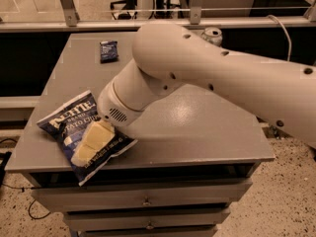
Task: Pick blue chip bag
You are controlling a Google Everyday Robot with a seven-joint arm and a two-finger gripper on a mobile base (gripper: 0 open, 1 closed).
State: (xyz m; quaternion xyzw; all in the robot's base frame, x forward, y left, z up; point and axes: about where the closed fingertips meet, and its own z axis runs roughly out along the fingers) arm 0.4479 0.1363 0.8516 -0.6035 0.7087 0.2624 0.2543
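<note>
The blue chip bag [66,120] lies flat at the front left corner of the grey table [207,127], dark navy with white lettering, its lower end hanging slightly over the front edge. My gripper [84,152], cream coloured, is low over the middle of the bag and covers part of it. I cannot tell whether it touches the bag. The big white arm reaches in from the right across the table.
A small dark blue flat packet [108,51] lies at the back left of the table. A silver can [213,33] stands at the back edge, partly behind the arm. Drawers [145,201] sit under the table top. A railing runs behind the table.
</note>
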